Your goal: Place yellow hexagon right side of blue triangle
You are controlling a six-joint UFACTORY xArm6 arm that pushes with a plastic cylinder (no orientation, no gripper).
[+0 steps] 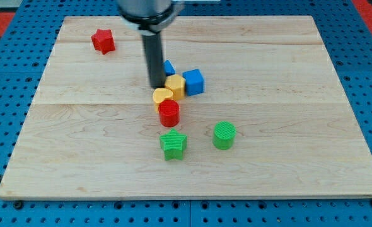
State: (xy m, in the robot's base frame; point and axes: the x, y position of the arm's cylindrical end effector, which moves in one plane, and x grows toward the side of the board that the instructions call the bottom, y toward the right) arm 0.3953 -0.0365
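No hand is on this arm, so nothing can open, close or hold; it ends in a dark rod (153, 57) that only pushes. Its tip (156, 86) is down on the tabletop (299, 94), right at the left edge of the yellow hexagon (176, 86). I cannot tell if it touches the hexagon or is just beside it.

The blue triangle (169, 67) peeks out from behind the rod on the view's right. It sits just above the hexagon, toward the view's top. So the hexagon is mostly under the triangle and only a little to the right of it. It is not yet at the triangle's right side.

A blue cube (193, 82) is pressed against the hexagon's right side. Another yellow block (163, 96), rounder in shape, sits at the hexagon's lower left, and a red cylinder (169, 113) is right below that one. These blocks make one tight bunch.

Just below the red cylinder is a green star; farther from the bunch are a green cylinder (224, 135) and a red star (103, 41).

I think the job is only partly done. The tip has reached the hexagon, which is good. What is left is to slide the hexagon up and to the right until it is level with the triangle. The blue cube is close to that spot and may get bumped along. The triangle is very near the rod too, so it could be knocked away.
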